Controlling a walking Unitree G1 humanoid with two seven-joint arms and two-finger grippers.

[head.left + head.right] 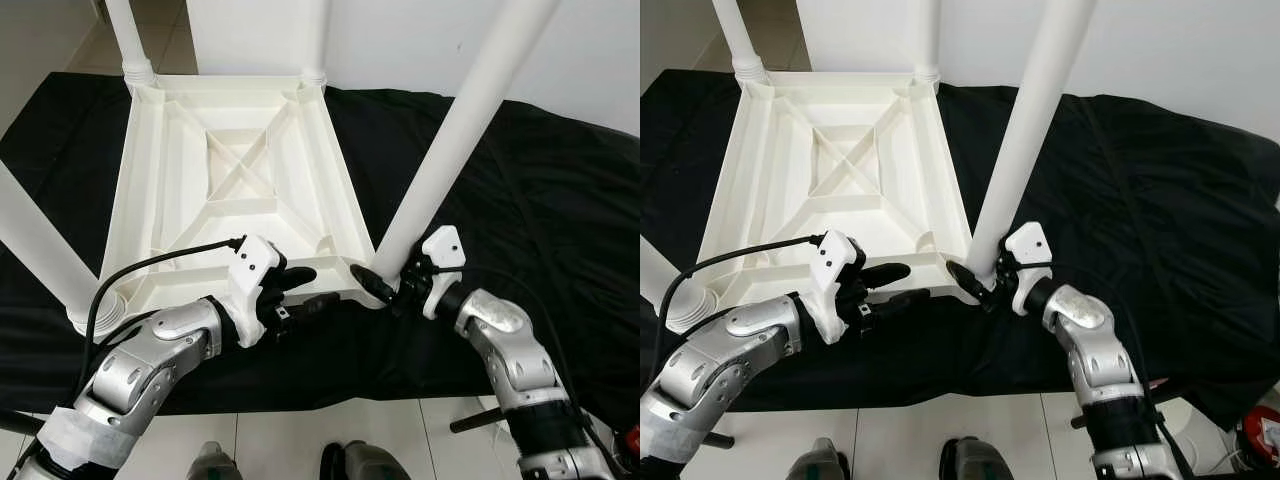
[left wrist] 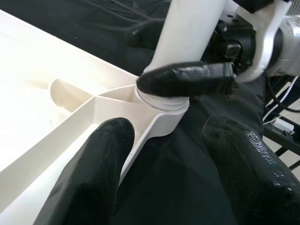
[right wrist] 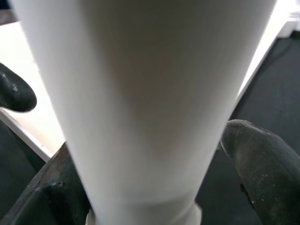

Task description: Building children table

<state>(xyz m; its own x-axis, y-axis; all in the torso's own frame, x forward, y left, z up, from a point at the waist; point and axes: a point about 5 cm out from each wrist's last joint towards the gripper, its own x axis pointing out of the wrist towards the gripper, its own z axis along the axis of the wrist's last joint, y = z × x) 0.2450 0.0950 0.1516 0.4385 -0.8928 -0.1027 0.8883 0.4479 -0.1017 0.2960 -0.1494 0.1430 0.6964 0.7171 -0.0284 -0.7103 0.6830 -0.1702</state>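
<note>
black cloth (image 1: 560, 200); right tool (image 1: 392, 285) grips table leg (image 1: 450, 140); no writing.

All four table legs run out of the top or side of the head views: the near right leg (image 1: 450, 150), the near left leg (image 1: 35, 250), and the two far legs (image 1: 130, 35), so their free ends cannot be seen. The right gripper (image 1: 392, 285) hides the foot of the near right leg where it meets the table's corner socket (image 2: 164, 110). In the right wrist view that leg (image 3: 140, 103) is a blurred white mass. The left gripper (image 1: 295, 290) covers part of the table's near rim (image 1: 200, 290).
</note>
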